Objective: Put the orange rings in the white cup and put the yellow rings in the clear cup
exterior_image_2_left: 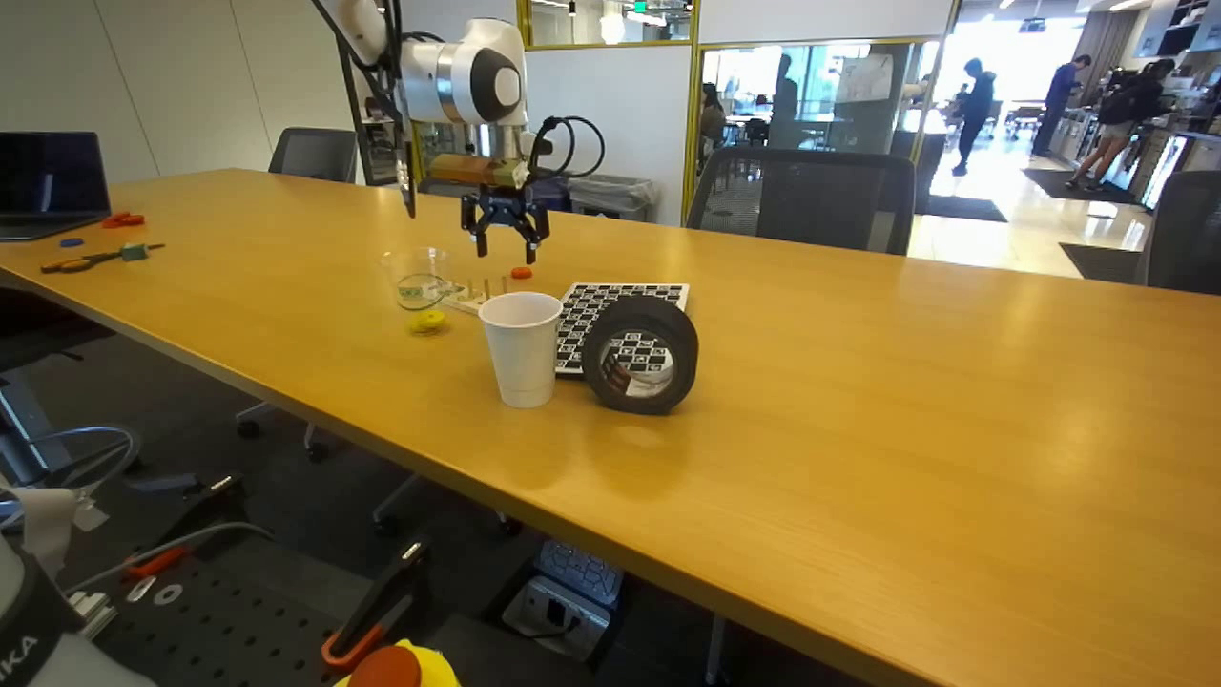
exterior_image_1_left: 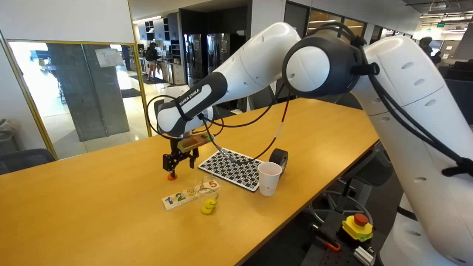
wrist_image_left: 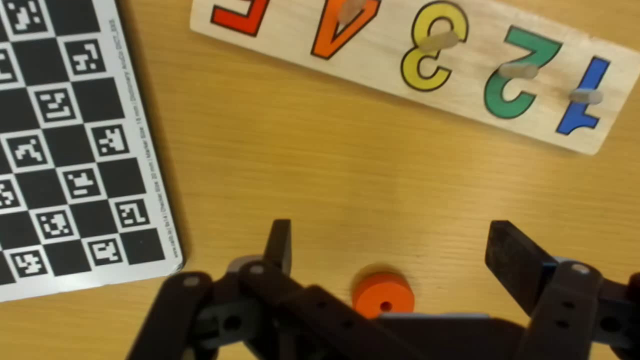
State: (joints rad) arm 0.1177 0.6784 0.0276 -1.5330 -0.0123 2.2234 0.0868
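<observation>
An orange ring [exterior_image_1_left: 172,177] lies on the table; it also shows in an exterior view [exterior_image_2_left: 521,273] and in the wrist view [wrist_image_left: 384,296], partly hidden by the gripper. My gripper [wrist_image_left: 390,232] is open and empty, apart from the ring and above it; it shows in both exterior views [exterior_image_1_left: 182,169] [exterior_image_2_left: 506,252]. The clear cup [exterior_image_1_left: 207,184] [exterior_image_2_left: 418,272] stands near the number board. Yellow rings [exterior_image_1_left: 208,207] [exterior_image_2_left: 426,322] are at its foot; I cannot tell if inside or in front. The white cup [exterior_image_1_left: 269,179] [exterior_image_2_left: 523,351] stands upright. Its inside is hidden.
A wooden number board [wrist_image_left: 465,75] with bare pegs lies near the ring and clear cup. The checkered mat [wrist_image_left: 65,150] is beside it. A black tape roll [exterior_image_2_left: 641,355] stands by the white cup. A laptop [exterior_image_2_left: 52,186] and scissors [exterior_image_2_left: 86,260] are farther along the table.
</observation>
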